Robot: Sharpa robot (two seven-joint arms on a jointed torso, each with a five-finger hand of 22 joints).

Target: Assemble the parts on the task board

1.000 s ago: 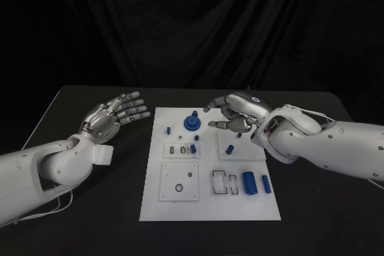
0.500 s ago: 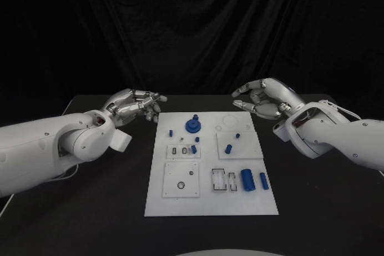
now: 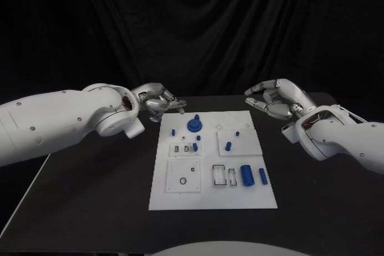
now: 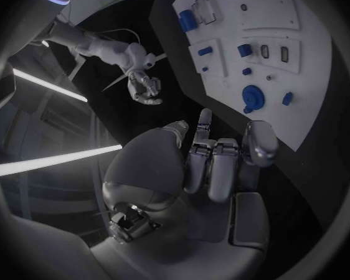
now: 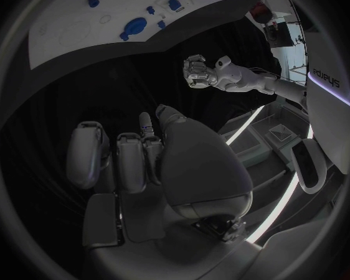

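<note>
Both hands off board, left hand moving in, no part picked. Left hand (image 3: pixel 160 105) beside board's far left corner, fingers curled in, holding nothing. Right hand (image 3: pixel 276 99) beyond far right corner, fingers loosely curled, nothing in it either. White board (image 3: pixel 212 197) mid table; blue knob (image 3: pixel 193 124) stands near far edge, two blue cylinders (image 3: pixel 247 176) lie loose at right side. Next move probably: reach in, pinch blue knob, needs fingers spread first

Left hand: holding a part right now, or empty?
Empty. The left hand hangs off the task board's far left corner with fingers curled in, and the left wrist view shows nothing blue between them.
</note>
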